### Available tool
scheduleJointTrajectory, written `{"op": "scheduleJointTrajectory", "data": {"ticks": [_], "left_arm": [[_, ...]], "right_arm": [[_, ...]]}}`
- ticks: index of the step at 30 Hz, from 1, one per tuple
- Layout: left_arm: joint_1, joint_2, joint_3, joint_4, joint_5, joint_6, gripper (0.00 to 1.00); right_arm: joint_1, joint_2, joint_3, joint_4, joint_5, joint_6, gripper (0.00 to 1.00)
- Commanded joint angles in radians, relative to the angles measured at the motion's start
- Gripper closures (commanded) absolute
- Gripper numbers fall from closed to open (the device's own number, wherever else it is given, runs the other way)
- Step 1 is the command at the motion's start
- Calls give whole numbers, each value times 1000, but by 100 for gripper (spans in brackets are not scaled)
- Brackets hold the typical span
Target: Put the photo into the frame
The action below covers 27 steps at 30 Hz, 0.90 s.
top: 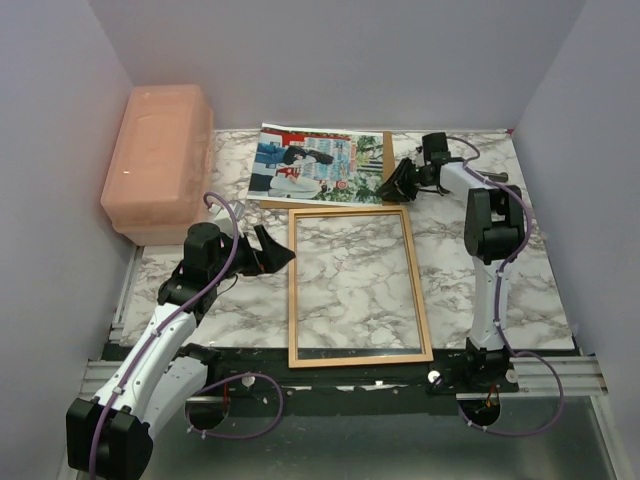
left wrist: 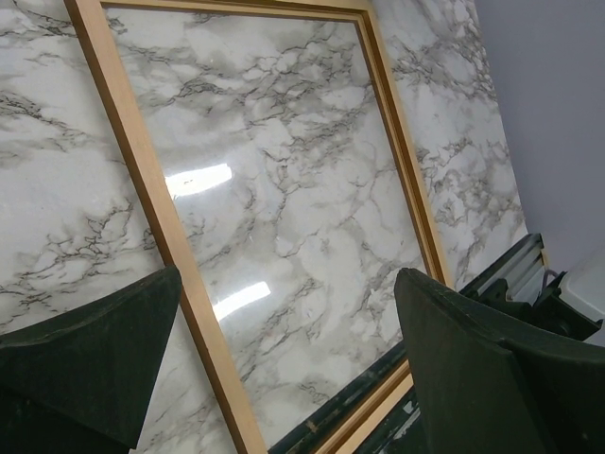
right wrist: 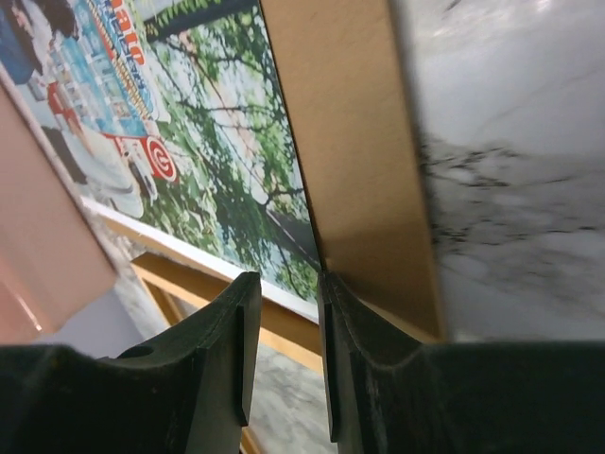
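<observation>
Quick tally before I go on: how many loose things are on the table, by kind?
photo: 1
frame: 1
brown board under the photo: 1
pink box: 1
dark rod-like thing behind the right arm: 1
Total: 5

The table (top: 450, 270) is white marble with grey and near-black veining, and the same pattern shows through the frame (top: 291, 290), whose narrow wooden border is orange-brown. Near the far edge, the photo (top: 315, 165) mixes green foliage, red-and-white machines, blue and dark clothing, and a thin white margin. Under it, the backing board (top: 386, 148) is plain tan brown. At the far-left corner the box (top: 155, 160) is a translucent salmon pink. Both arms are white with black joints; the left gripper (top: 272, 250) and right gripper (top: 392, 185) are black. The cables (top: 236, 243) are purple. The walls (top: 350, 60) are pale lilac-grey.
</observation>
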Motion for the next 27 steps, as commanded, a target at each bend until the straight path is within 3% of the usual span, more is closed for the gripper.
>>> {"op": "scheduleJointTrajectory", "data": {"ticks": [1, 6, 10, 15, 21, 27], "left_arm": [[6, -14, -5, 7, 23, 3, 2], [6, -28, 1, -11, 13, 6, 2], [7, -59, 21, -54, -34, 16, 1], [6, -99, 112, -224, -222, 50, 1], [6, -126, 244, -414, -476, 64, 2], [6, -124, 314, -472, -531, 81, 1]], "right_arm": [[22, 3, -37, 94, -129, 88, 62], [26, 6, -41, 127, -134, 119, 63], [27, -16, -22, 26, -6, 55, 63], [26, -46, 7, -92, 161, -33, 62], [28, -32, 36, -168, 225, -80, 62], [35, 9, 56, -172, 159, -80, 62]]}}
